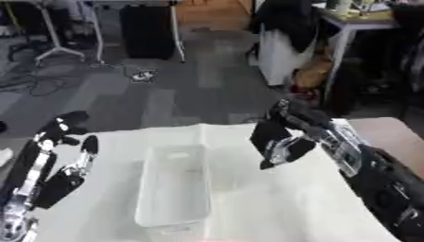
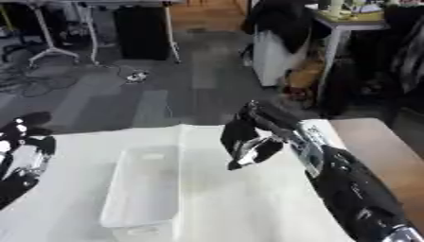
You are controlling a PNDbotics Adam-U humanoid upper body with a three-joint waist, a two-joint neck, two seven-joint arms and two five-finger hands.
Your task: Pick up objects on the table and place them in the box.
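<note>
Two hands in view. Right hand [image 1: 280, 142] hangs above the table [image 1: 273, 208], just right of the box [image 1: 172, 189], fingers curled downward; can't make out whether there is any item between them, the blur makes that uncertain. Left hand [image 1: 62, 156] sits near the lower left over the table edge, fingers straight and relaxed, idle.

Box is a clear plastic bin on the white cloth, middle of the table, long side running away from the robot. It looks empty, though its floor is see-through and hard to read.

Step, as I judge it: possibly carrying a picked object toward the box. No loose items show on the cloth in either view. Next move calls for bringing the object, if it is held, over the box.

Hidden: table's near edge, left forearm cut off, right hand's palm side.
</note>
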